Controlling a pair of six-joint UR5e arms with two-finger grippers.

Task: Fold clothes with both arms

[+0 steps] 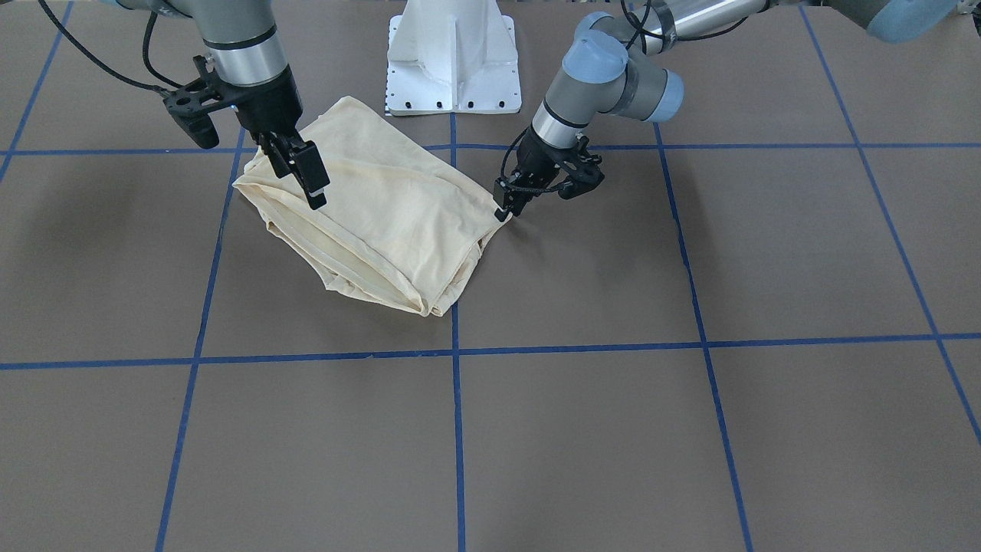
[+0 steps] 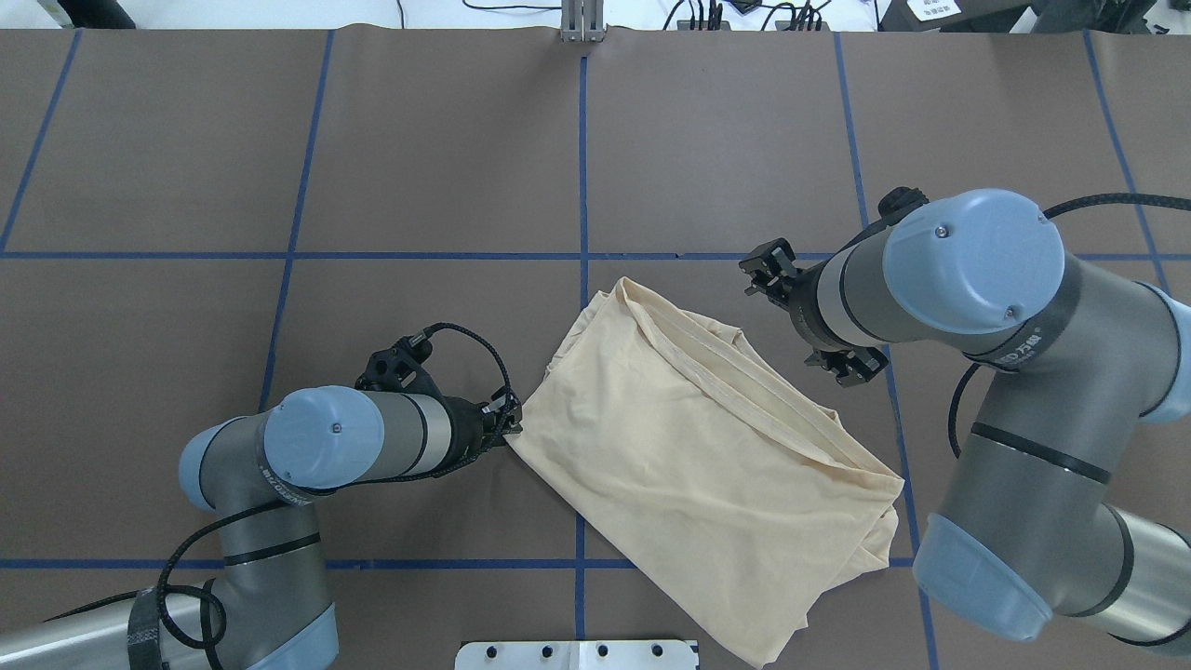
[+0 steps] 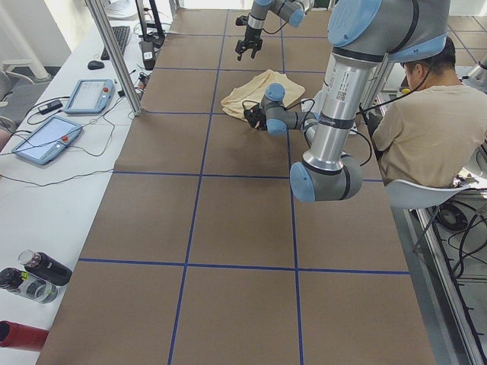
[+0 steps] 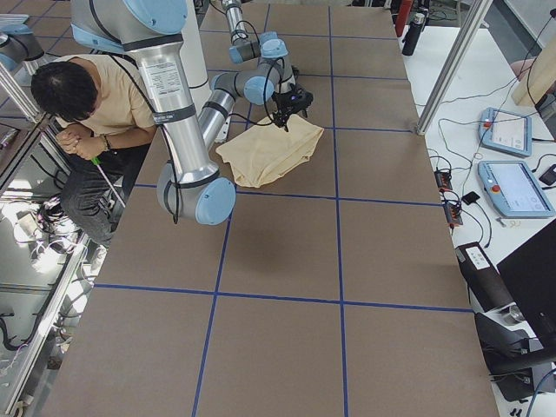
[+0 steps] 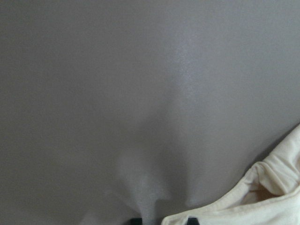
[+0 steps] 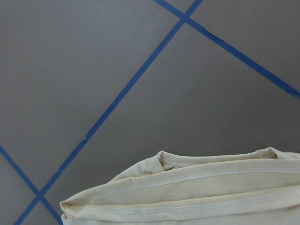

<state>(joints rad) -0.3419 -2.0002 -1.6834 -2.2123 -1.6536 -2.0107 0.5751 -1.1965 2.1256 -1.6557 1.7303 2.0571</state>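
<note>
My left claw (image 1: 503,208) sits low at the left corner of the shirt (image 2: 689,456), right down on the table (image 1: 690,429). From my left wrist I see only two dark fingertips (image 5: 191,220), a little apart, with the cloth's hem lying between them. I cannot tell whether they bite on the hem or merely straddle it. My right claw (image 1: 300,170) hangs above the right end of the shirt with its fingers spread, holding nothing; from that wrist I look down on stacked, stitched edges.

The shirt lies near my base, around the middle tape line (image 2: 583,167) and reaching to my right. It is a compact, many-layered packet with no sleeve trailing out and no print showing — only plain cream cloth.

I judge the folding mostly done. The packet is not tidy, though: it lies skewed to the tape grid, the far edge shows loose, offset layers, and the near right end bunches. What is left, I think, is to get the left corner flat, let go, and perhaps square the packet up.
</note>
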